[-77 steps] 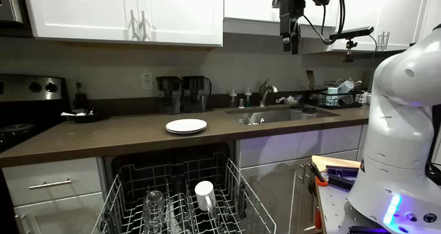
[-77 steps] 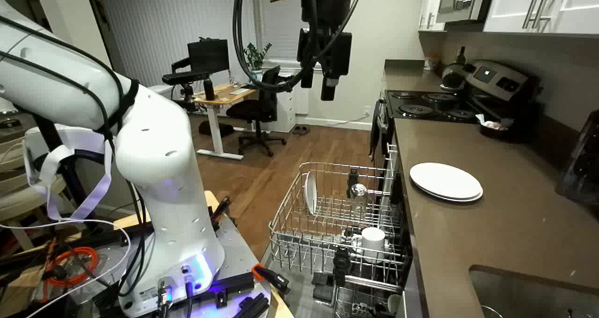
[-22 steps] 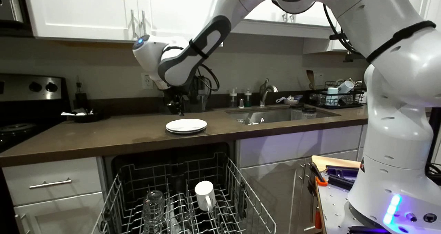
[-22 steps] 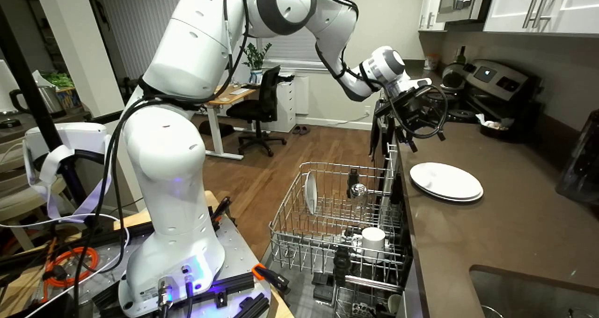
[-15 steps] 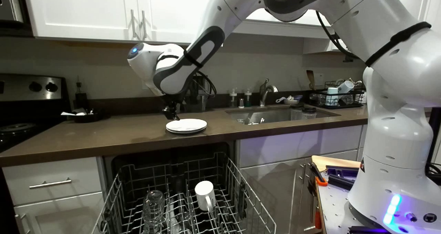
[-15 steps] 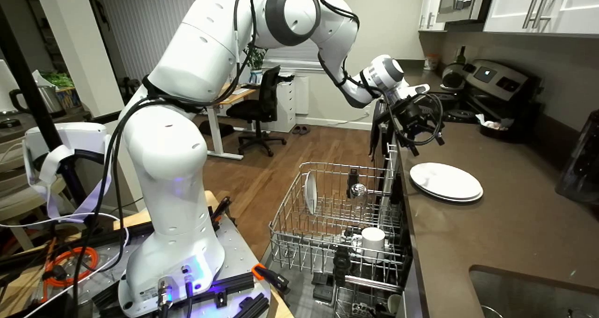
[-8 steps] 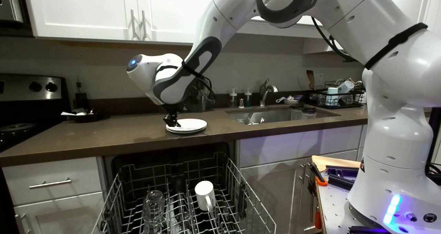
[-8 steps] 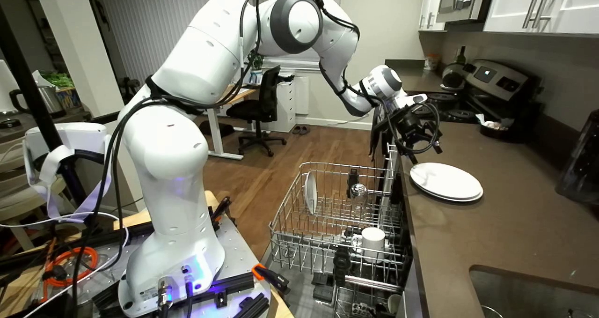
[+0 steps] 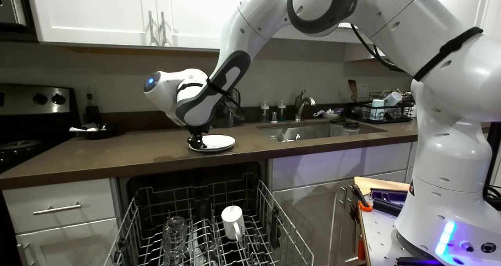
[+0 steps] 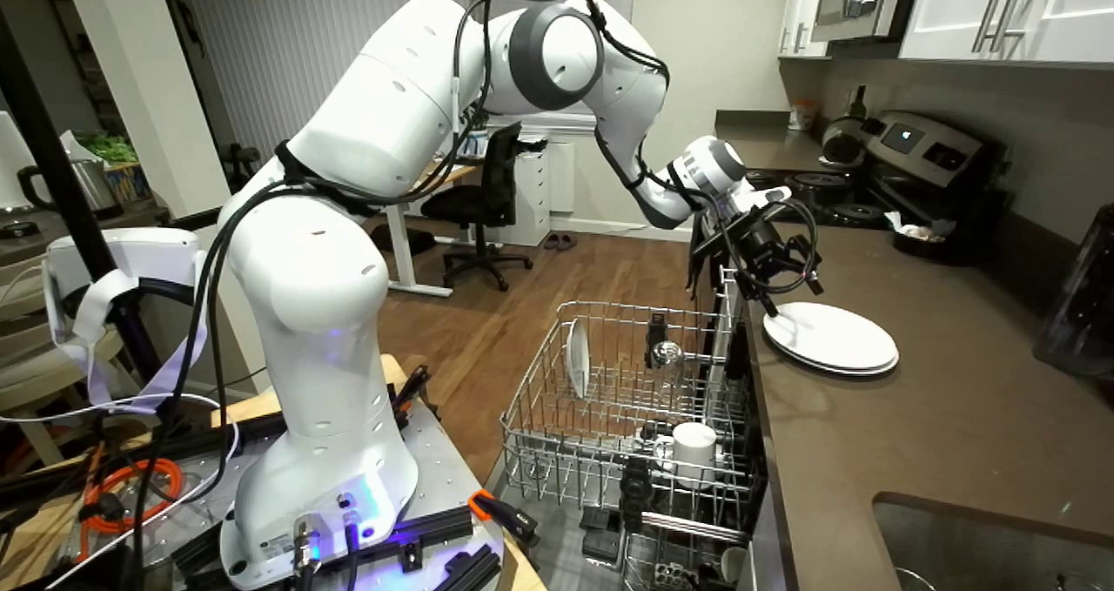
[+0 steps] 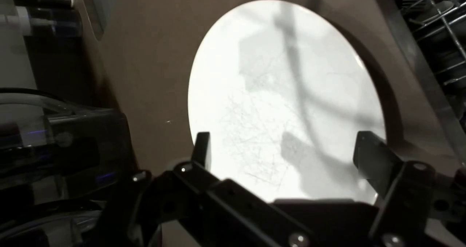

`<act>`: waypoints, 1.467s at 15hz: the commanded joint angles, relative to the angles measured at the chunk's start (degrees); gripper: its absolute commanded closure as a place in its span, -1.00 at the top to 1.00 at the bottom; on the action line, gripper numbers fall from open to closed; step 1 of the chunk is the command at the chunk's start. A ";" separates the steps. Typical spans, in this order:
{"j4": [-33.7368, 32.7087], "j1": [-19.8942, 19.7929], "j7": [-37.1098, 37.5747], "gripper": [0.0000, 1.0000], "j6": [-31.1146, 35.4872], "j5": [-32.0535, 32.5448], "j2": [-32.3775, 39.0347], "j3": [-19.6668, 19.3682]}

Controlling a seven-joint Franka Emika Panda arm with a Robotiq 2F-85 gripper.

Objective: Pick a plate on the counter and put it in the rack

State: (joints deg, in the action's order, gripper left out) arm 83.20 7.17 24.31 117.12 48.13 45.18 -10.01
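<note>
A white plate lies flat on the brown counter, stacked on a like one whose rim shows beneath it. My gripper stands open over one end of this stack. In the wrist view its fingers are wide apart with the white surface below and nothing gripped. In an exterior view the gripper is low at the stack's stove-side edge; whether a fingertip touches the plate I cannot tell. The wire rack is pulled out below the counter.
In the rack stand a white mug, a clear glass and another plate on its edge. Dark pitchers are close beside the gripper at the wall. The sink and stove flank the stack.
From high up and away, my arm has reached over the counter. Over the last second or so the gripper has sunk to the edge of the stacked plates, still open. The plates have not moved.
</note>
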 commanded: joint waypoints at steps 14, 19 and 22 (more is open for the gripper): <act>-2.27 0.48 1.15 1.00 0.12 1.25 1.29 -0.28; -1.98 -0.02 0.91 1.00 1.26 0.71 1.44 0.12; -1.79 -0.30 0.96 1.00 2.03 0.42 1.21 0.31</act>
State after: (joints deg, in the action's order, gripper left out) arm 81.98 7.39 24.33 117.51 48.14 45.87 -9.99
